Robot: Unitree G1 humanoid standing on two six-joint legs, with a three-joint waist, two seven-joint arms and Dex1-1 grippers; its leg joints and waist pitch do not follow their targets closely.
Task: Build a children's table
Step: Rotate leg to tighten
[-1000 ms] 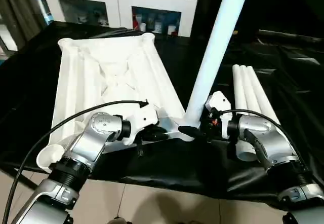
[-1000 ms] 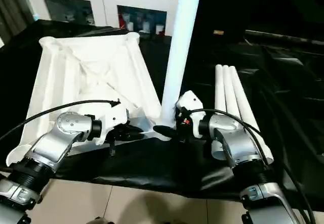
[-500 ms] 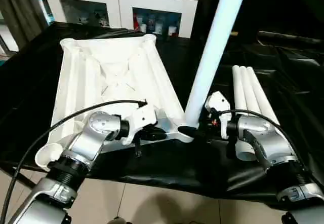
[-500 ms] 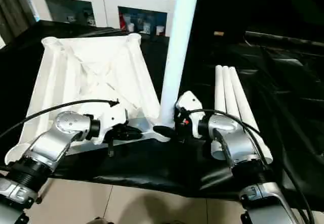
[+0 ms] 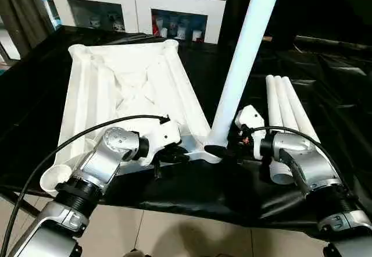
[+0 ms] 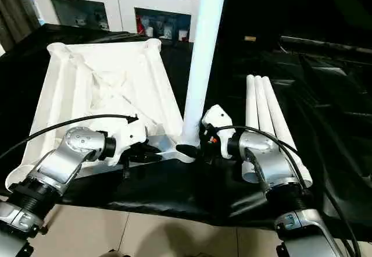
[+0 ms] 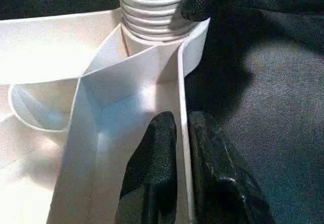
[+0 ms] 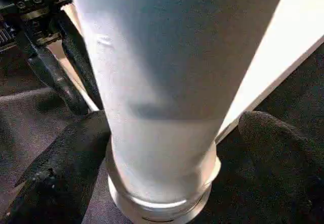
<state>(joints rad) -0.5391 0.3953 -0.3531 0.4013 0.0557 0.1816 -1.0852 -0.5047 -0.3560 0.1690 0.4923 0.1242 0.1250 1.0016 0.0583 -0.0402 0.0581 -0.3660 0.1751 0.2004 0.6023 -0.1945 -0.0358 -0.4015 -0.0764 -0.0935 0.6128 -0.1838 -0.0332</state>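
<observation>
One leg [image 5: 244,59] upright as before; left claw [image 7: 181,148] pinches tabletop [image 5: 128,88] rim, right claw [image 8: 167,148] wide around leg.

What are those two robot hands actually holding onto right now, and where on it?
The left end effector pinches the tabletop's thin edge wall near its corner. The right end effector straddles the upright leg's base, open.

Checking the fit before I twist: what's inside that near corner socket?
The upright leg stands in the tabletop's corner socket; its ribbed end shows above the rim. How deep it sits is hidden.
</observation>
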